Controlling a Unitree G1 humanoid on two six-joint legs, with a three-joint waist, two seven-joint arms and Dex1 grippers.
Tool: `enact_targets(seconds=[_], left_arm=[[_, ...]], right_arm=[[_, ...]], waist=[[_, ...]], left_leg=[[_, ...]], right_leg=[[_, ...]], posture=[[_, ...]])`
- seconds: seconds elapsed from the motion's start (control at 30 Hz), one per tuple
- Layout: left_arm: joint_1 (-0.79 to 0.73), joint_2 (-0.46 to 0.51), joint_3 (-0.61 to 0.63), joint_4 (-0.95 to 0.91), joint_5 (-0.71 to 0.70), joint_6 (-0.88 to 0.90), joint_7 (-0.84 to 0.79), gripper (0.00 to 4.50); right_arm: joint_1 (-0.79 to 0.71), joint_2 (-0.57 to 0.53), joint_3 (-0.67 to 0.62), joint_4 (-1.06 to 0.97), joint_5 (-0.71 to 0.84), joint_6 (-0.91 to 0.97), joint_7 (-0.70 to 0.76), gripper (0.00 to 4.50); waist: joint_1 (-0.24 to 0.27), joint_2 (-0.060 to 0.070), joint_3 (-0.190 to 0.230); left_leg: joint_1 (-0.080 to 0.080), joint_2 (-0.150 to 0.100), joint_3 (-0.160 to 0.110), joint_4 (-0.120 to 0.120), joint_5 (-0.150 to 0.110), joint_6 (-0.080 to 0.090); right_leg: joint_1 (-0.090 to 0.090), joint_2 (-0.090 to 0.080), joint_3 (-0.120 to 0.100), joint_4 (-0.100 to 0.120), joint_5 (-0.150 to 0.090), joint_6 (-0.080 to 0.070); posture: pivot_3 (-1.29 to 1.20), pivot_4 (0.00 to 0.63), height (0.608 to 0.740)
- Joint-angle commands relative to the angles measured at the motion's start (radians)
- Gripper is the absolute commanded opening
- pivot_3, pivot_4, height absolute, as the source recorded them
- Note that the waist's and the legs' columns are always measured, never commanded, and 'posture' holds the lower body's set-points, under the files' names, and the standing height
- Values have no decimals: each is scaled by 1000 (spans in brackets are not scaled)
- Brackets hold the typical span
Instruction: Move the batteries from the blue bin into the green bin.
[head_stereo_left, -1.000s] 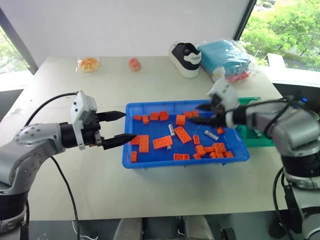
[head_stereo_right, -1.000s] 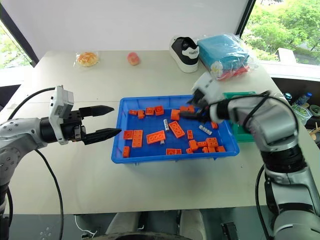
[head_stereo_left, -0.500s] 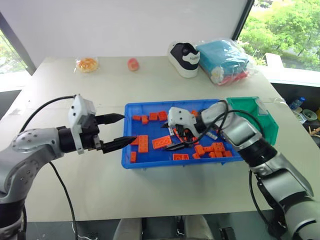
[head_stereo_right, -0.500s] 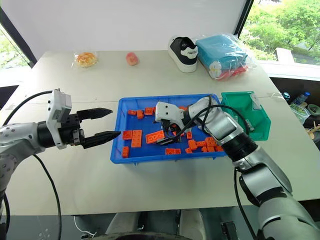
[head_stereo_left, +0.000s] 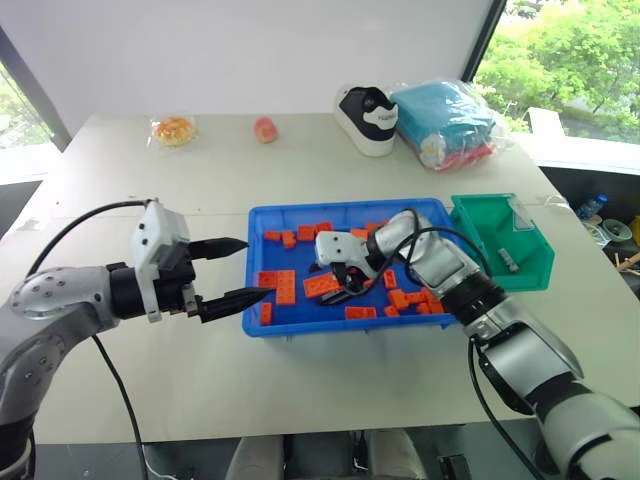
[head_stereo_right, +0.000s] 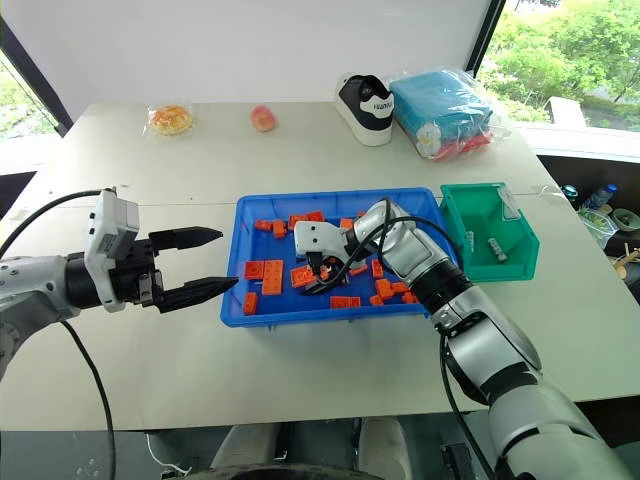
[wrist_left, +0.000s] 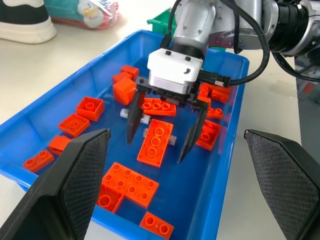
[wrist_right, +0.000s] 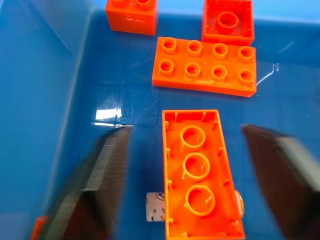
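The blue bin (head_stereo_left: 340, 331) sits at the table's middle and holds many orange bricks. My right gripper (wrist_left: 161, 134) hangs open and low inside it. Its two fingers straddle a long orange brick (wrist_right: 200, 175). A silver-grey battery (wrist_right: 155, 207) pokes out from under that brick at both sides. The green bin (head_stereo_left: 528, 236) stands just right of the blue one, with batteries (head_stereo_right: 494, 245) lying in it. My left gripper (head_stereo_left: 243, 270) is open and empty, hovering left of the blue bin's left wall.
A black-and-white shoe (head_stereo_left: 371, 116) and a teal bagged cloth bundle (head_stereo_left: 446, 118) lie at the table's far right. A bagged snack (head_stereo_left: 174, 128) and a small pink-orange item (head_stereo_left: 265, 128) lie at the far left. Bare tabletop lies in front of the bins.
My right gripper swung left and down from the blue bin's right end to its middle, turning over the long brick. The left gripper stayed about where it was.
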Motion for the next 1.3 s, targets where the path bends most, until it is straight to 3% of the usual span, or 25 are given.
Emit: enact_targets(seconds=[0.03, 0.2, 0.4, 0.5, 0.6, 0.7, 0.8, 1.23, 1.3], left_arm=[[-8, 16, 16, -21, -18, -6, -17, 4500], [0, 45, -20, 4, 15, -31, -102, 4500], [-29, 59, -62, 40, 45, -62, -183, 4500], [-59, 53, -83, 74, 62, -74, -203, 4500], [-87, 43, -107, 92, 78, -83, -207, 4500], [-100, 39, -115, 98, 83, -84, -209, 4500], [-102, 37, -115, 96, 85, -82, -211, 4500], [-67, 35, -89, 51, 67, -69, -185, 4500], [-67, 34, -88, 50, 66, -69, -181, 4500]], right_arm=[[-3, 4, -41, -58, 9, 14, 11, 2144], [-16, -17, -152, -241, 126, 241, 22, 2144], [21, -143, -280, -371, 161, 377, -33, 2144], [47, -165, -286, -400, 174, 402, -46, 2144], [51, -111, -233, -375, 140, 365, -83, 2144], [47, -73, -197, -334, 113, 323, -101, 2933], [64, -60, -137, -301, 59, 200, -103, 4479], [78, -3, -58, -134, -34, 11, -76, 4479], [73, 12, -67, -115, -38, 7, -81, 3957]], waist=[[1, 0, 0], [1, 1, 0], [6, 0, 0], [3, 0, 0], [-9, -3, -2], [-21, -3, -2], [-19, -3, -2], [-20, -3, -2], [-20, -3, -2]], left_leg=[[0, 0, 0, 0, 0, 0], [0, 0, 0, 0, 0, 0], [0, 0, 0, 1, 0, 0], [0, 0, 0, 1, 0, 0], [0, 0, 2, 0, 0, 0], [0, 0, 2, -2, 0, 0], [0, 0, 1, -2, 0, 0], [0, 0, 0, -1, 0, 0], [0, 0, 0, 0, 0, 0]], right_leg=[[0, 0, 0, 0, 0, 0], [0, 0, 0, 0, 0, 0], [-2, 0, 0, -1, -2, -3], [-2, 0, 0, -1, -2, -3], [-1, 0, 0, 0, -2, -3], [-2, 1, 0, 1, 0, 0], [-1, 1, 0, 1, 0, 0], [0, 0, 0, 1, 0, 0], [0, 0, 0, 1, 0, 0]], posture=[[0, 150, 725], [0, 150, 725], [0, 150, 725], [0, 150, 725], [0, 150, 725], [0, 150, 725], [0, 150, 725], [0, 150, 725], [0, 150, 725]])
